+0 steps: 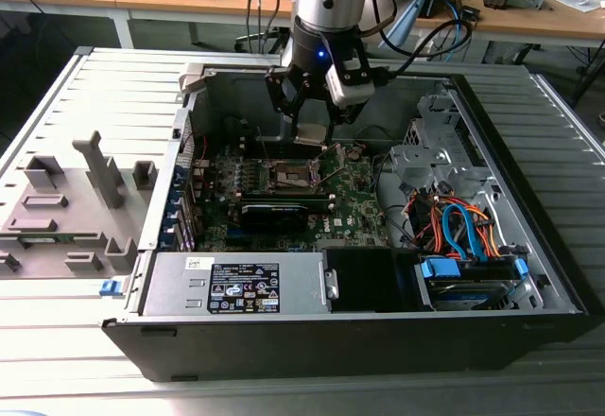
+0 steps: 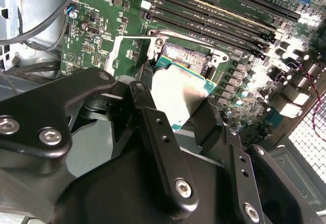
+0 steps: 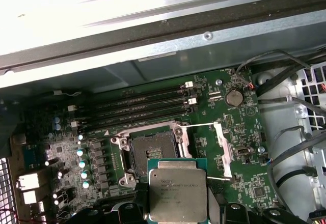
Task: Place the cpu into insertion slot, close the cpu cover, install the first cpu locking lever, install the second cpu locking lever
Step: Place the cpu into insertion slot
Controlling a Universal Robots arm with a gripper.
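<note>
Broadly, an open black computer case [image 1: 284,340] lies on its side, and the robot arm [image 1: 326,0] reaches down into it over the green circuit board [image 1: 364,210]. The gripper [image 2: 178,113] is clamped on the cpu [image 3: 177,191], with a black finger [image 2: 158,132] pressed against each of two opposite edges.

The cpu is a flat square chip. Its pale silver-beige metal top carries faint print, and a thin green border shows around the metal. It hangs in the air just above the board and near the insertion slot [image 3: 152,152], not seated in it.

The slot lies bare, a dark square field inside a silver rim, just beside the long black memory slots [image 3: 137,107]. The cpu cover [image 3: 222,150] stands swung open at one side of the slot. It is a silver frame, and the board shows through its window.

In the first wrist view the cpu's near edge is cut off by the picture's edge and the dark gripper parts. In the second wrist view the fingers hide the chip's sides, and the chip itself covers part of the slot. In the exterior view the slot's contacts are too small to tell, and the gripper body shades the chip.
</note>
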